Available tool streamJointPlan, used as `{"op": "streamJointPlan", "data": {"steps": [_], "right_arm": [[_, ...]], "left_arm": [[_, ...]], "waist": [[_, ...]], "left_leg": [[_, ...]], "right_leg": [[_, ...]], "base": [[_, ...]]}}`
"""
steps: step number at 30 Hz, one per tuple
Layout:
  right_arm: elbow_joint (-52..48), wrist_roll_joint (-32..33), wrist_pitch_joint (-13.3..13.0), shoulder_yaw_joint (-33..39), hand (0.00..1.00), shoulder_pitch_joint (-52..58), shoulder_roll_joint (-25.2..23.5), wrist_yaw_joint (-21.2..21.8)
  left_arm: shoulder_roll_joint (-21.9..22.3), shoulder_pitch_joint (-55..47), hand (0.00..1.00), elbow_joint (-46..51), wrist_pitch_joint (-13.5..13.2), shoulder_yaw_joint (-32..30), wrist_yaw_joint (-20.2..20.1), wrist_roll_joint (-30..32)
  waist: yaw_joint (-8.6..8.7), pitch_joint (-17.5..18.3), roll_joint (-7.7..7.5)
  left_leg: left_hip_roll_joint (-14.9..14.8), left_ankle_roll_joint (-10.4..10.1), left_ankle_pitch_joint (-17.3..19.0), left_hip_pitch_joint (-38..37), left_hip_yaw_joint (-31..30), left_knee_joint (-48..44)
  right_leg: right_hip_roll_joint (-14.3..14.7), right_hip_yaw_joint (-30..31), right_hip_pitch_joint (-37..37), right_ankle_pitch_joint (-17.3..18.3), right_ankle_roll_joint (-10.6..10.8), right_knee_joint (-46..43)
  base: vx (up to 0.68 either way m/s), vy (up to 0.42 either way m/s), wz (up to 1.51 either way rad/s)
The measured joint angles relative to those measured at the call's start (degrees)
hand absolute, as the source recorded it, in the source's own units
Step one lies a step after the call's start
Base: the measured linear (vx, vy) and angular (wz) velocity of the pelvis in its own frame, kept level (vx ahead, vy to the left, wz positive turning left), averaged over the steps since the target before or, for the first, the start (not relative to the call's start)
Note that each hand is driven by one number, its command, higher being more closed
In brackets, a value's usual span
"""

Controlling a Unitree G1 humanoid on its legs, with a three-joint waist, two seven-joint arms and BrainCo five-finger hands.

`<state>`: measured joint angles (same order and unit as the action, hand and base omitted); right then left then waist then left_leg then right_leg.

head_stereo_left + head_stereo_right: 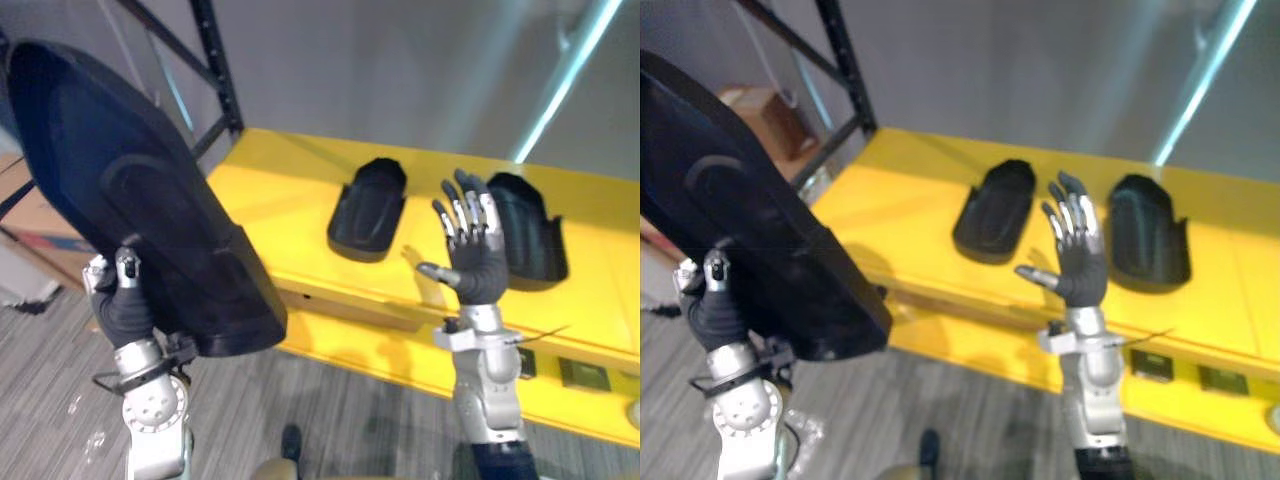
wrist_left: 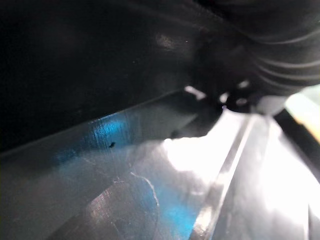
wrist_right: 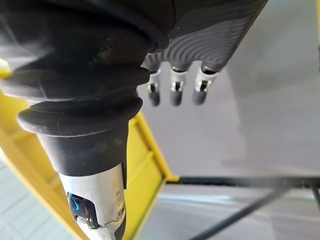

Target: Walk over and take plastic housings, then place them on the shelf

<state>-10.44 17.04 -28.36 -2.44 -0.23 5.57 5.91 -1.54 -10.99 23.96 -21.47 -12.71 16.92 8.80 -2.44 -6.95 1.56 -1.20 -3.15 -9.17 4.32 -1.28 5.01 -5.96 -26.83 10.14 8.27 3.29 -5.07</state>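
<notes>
My left hand point(image 1: 122, 305) holds a large black plastic housing point(image 1: 150, 200) up in the air at the left, left of the yellow shelf point(image 1: 290, 190). Its thumb presses on the housing's near face and its fingers are hidden behind it. The left wrist view shows the housing's dark underside point(image 2: 75, 60) from very close. Two smaller black housings point(image 1: 368, 208) point(image 1: 528, 228) lie side by side on the shelf. My right hand point(image 1: 478, 265) is raised in front of the shelf between those two, empty, its straight fingers point(image 3: 175, 90) spread.
A black rack upright point(image 1: 215, 60) with a diagonal brace rises at the shelf's left end. A cardboard box point(image 1: 765, 120) sits behind the rack. The shelf's front edge point(image 1: 582, 375) carries small labels. Grey plank floor point(image 1: 330, 410) lies below, a grey wall behind.
</notes>
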Motion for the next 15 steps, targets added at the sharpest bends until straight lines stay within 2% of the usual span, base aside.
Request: {"op": "streamJointPlan", "data": {"steps": [2, 3, 5, 9, 11, 12, 14, 15], "right_arm": [[0.00, -1.33, -0.04, -0.22, 0.00, 0.02, -0.25, -2.28], [0.00, -2.12, -0.10, -0.32, 0.00, 0.05, -0.42, -3.69], [-0.05, -3.05, -0.15, -0.26, 0.00, 0.28, -0.72, -6.46], [-0.39, -6.12, -0.10, 2.67, 0.00, 2.61, -1.32, -10.35], [-1.26, -8.28, 0.08, 7.76, 0.00, 4.33, -1.20, -10.87], [-1.53, -8.73, 0.12, 9.12, 0.00, 4.84, -1.04, -10.76], [-2.52, -7.20, 1.14, 12.78, 0.00, 7.16, 0.34, -9.34], [-2.52, -6.51, 1.44, 13.60, 0.00, 7.70, 0.80, -8.98]], "left_arm": [[0.00, -1.22, 1.00, 0.21, -0.48, -0.13, -0.82, -0.06], [0.00, -2.00, 1.00, 0.39, -0.91, -0.17, -1.19, 0.01], [-0.03, -2.48, 1.00, 0.76, -0.91, -0.12, -1.16, 0.93], [-0.37, -2.42, 1.00, 0.84, 0.31, -2.32, 1.51, 5.20], [-3.02, -2.22, 1.00, 0.48, 4.71, -7.36, 2.77, 9.57], [-4.75, -2.11, 1.00, -0.27, 5.79, -8.68, 2.77, 10.39], [-12.03, 0.19, 1.00, -6.91, 9.63, -12.58, 2.74, 11.65], [-13.45, 1.18, 1.00, -8.81, 10.32, -13.50, 2.75, 12.03]], "waist": [[-0.31, 0.00, 0.14], [-0.28, 0.02, 0.18], [0.28, 0.02, 0.19], [0.35, 0.08, 0.10], [1.54, 0.08, 0.10], [1.82, 0.08, 0.10], [2.56, 0.28, 0.35], [3.09, 0.50, 0.50]], "left_leg": [[0.47, 0.27, -0.08, 0.06, 0.00, 0.09], [0.46, 1.45, 0.80, 0.11, 0.87, 0.11], [-0.27, 1.55, 1.29, 0.06, 5.98, 0.10], [-0.75, 1.73, 1.13, -0.50, 10.27, 0.08], [-1.10, 1.97, 0.66, -0.70, 11.99, 0.07], [-1.25, 1.74, 0.48, -0.94, 12.55, 0.07], [-1.83, 1.70, 0.49, -2.40, 14.44, 0.08], [-1.95, 1.69, 0.49, -2.43, 14.59, 0.08]], "right_leg": [[-0.32, 0.01, -0.10, 0.38, -0.02, -0.64], [-0.67, 0.07, -0.12, 0.39, 0.00, -0.60], [-0.88, 0.33, -0.29, 0.36, 0.07, -0.44], [-1.18, 3.95, -1.25, 0.31, 0.14, -0.41], [-1.18, 5.94, -2.05, 0.00, 0.64, -0.39], [-1.15, 6.54, -2.11, -0.04, 0.71, -0.42], [-1.02, 8.39, -1.97, -0.10, 0.81, -0.62], [-0.96, 8.61, -2.07, -0.11, 0.80, -0.62]], "base": [[-0.05, 0.009, 0.11], [-0.07, 0.028, -0.01], [-0.08, 0.026, -0.08], [-0.04, 0.023, -0.32], [-0.02, 0.006, -0.39], [-0.02, -0.007, -0.40], [-0.01, -0.021, -0.43], [-0.02, -0.018, -0.24]]}}
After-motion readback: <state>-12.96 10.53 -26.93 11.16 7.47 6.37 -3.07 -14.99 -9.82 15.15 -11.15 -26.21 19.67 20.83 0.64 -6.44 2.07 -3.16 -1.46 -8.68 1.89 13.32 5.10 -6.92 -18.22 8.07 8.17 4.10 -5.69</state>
